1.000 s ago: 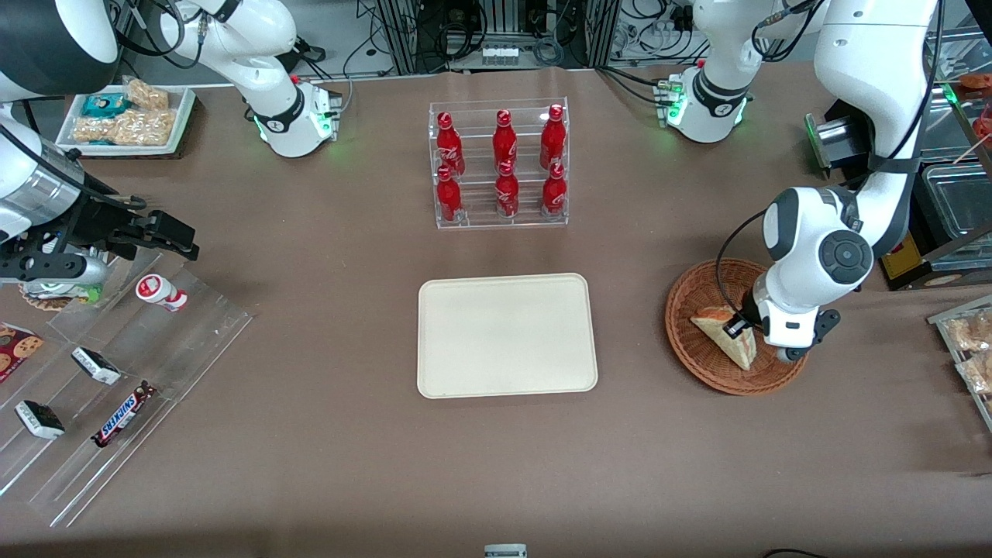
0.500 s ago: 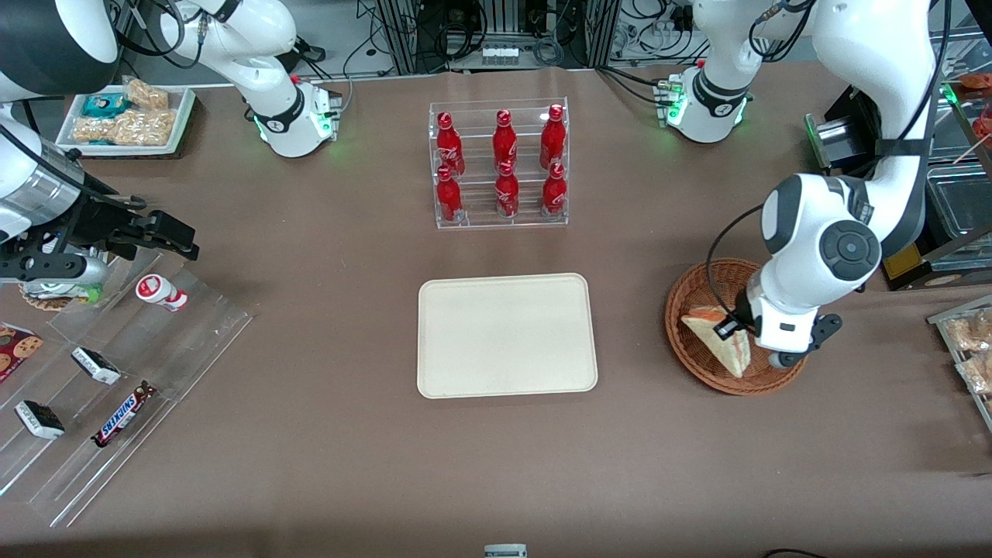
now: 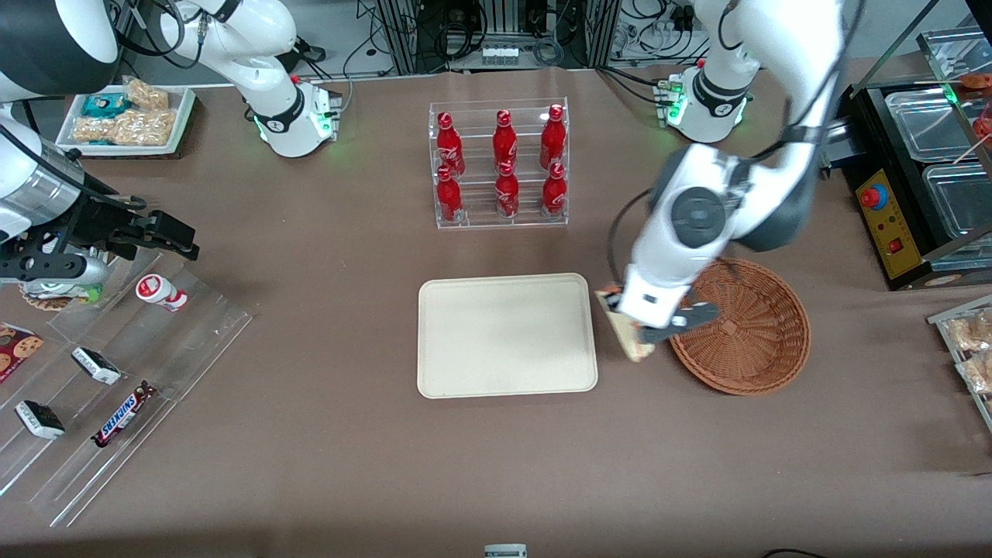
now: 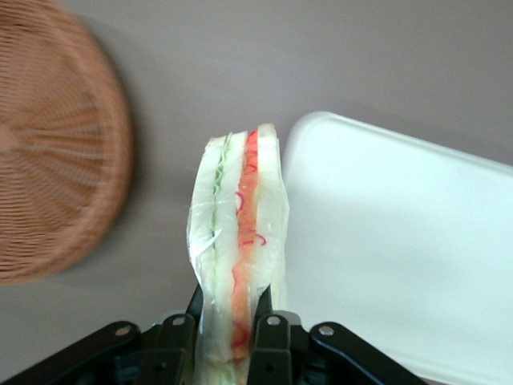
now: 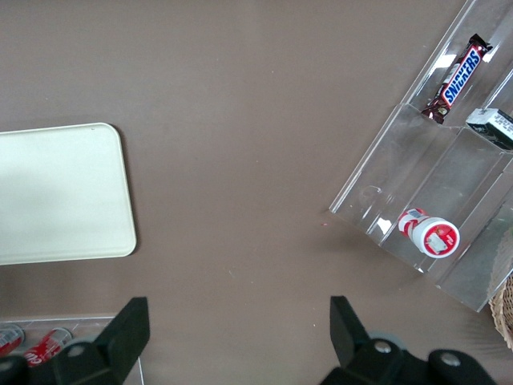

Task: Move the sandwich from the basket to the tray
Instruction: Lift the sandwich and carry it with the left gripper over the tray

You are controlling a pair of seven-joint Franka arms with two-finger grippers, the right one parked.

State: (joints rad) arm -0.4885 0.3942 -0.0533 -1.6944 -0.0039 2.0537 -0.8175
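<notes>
The sandwich (image 3: 625, 335) was out of the basket (image 3: 763, 341) and in the air between it and the tray (image 3: 504, 335), above the bench — the gripper (image 3: 637, 332) had its jaws clamped on it. Only the set-down on the tray remained.
</notes>
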